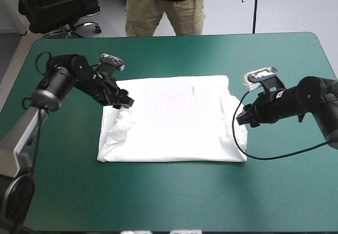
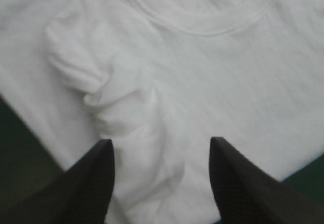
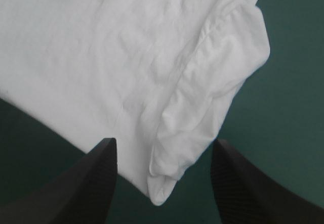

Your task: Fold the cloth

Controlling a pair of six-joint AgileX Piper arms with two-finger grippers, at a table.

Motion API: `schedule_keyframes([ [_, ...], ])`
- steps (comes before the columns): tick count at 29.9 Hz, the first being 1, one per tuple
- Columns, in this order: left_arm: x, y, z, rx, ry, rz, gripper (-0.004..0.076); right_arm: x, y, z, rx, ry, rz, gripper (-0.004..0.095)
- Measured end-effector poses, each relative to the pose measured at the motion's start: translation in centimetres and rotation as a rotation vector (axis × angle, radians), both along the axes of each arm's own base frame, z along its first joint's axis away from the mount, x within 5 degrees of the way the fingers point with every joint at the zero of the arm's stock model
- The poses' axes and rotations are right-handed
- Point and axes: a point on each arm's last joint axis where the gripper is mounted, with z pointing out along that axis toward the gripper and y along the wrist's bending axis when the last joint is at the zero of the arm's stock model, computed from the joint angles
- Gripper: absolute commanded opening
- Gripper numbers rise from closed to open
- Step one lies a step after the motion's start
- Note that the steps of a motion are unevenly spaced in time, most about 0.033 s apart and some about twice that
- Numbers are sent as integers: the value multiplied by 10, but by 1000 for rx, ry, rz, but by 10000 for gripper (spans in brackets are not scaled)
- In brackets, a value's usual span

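White short-sleeved T-shirt [image 1: 171, 120] lying spread flat at the middle of the teal-green table cover [image 1: 174, 197], left black-fingered gripper [image 1: 124, 101] gaping wide at its far left corner, right black-fingered gripper [image 1: 243, 119] likewise parted at its right sleeve edge

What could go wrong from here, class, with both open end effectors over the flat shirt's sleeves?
1. The left end effector is open over a bunched sleeve; it may pinch only the wrinkle and drag the shirt askew.
2. The right end effector straddles a sleeve tip at the shirt's edge; a shallow grip could slip.
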Motion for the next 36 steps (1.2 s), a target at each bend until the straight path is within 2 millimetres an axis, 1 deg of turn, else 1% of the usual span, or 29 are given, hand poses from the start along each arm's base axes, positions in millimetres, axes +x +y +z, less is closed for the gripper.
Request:
schedule_keyframes([
  [2, -17, 11, 16, 39, -35, 43, 412, -6, -2, -1, -17, 9, -7, 483],
  [4, -31, 22, 14, 67, -17, 95, 412, -13, -4, -7, -22, 32, -21, 462],
  [6, -42, 34, 3, 85, 25, 136, 412, -21, -5, -20, -27, 66, -29, 451],
  [10, -65, 56, -32, 93, 106, 219, 412, -37, -8, -51, -33, 121, -57, 444],
  [12, -71, 60, -43, 78, 111, 249, 412, -42, -9, -62, -33, 127, -68, 443],
  [16, -78, 61, -67, 45, 124, 285, 412, -45, -10, -76, -29, 130, -86, 443],
  [22, -87, 60, -101, 36, 221, 305, 412, -44, -10, -77, -22, 109, -97, 439],
  [26, -92, 61, -114, 39, 239, 314, 405, -44, -10, -77, -21, 105, -98, 402],
  [28, -94, 61, -119, 40, 237, 320, 368, -44, -10, -77, -21, 105, -98, 381],
  [31, -96, 62, -124, 46, 248, 322, 292, -44, -10, -77, -21, 105, -98, 358],
  [36, -94, 63, -129, 61, 260, 320, 239, -43, -10, -77, -23, 95, -94, 351],
])
